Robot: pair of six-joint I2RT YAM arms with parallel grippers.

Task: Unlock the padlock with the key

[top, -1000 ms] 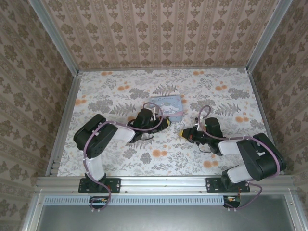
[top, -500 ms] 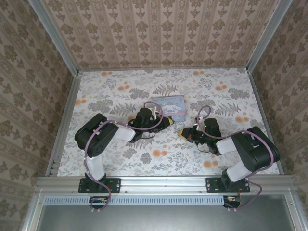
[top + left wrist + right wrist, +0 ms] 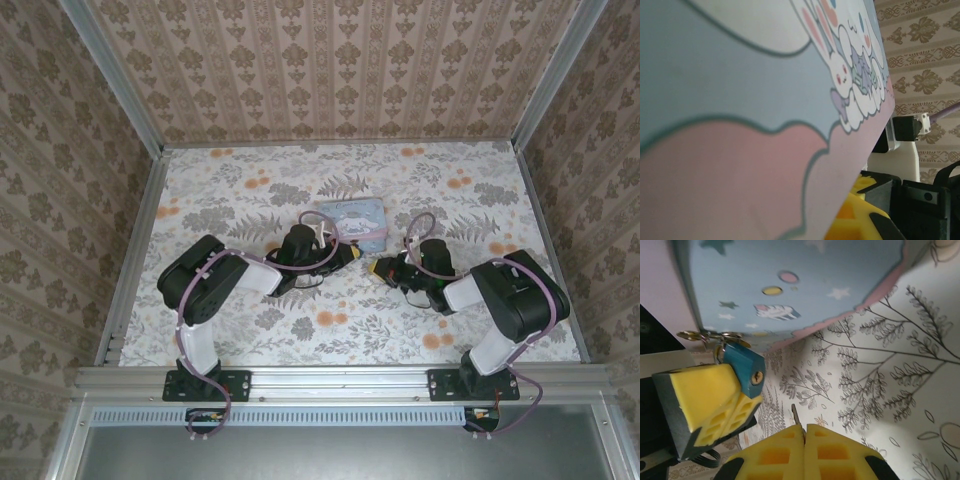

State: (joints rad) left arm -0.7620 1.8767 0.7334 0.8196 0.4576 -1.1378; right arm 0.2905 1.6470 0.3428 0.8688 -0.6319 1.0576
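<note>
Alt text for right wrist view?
The right fingers, shut, pinch a thin key, its tip not yet in the keyhole of the teal padlock. It hangs at the edge of a pastel-blue box, against a yellow left finger.

I have both arms folded low, elbows pushed outward and forearms angled toward the middle. The left pincer (image 3: 346, 254) points right and the right pincer (image 3: 378, 270) points left, their tips near each other. The right pads (image 3: 775, 455) press flat together on the key (image 3: 795, 415). The left pincer is shut.
</note>
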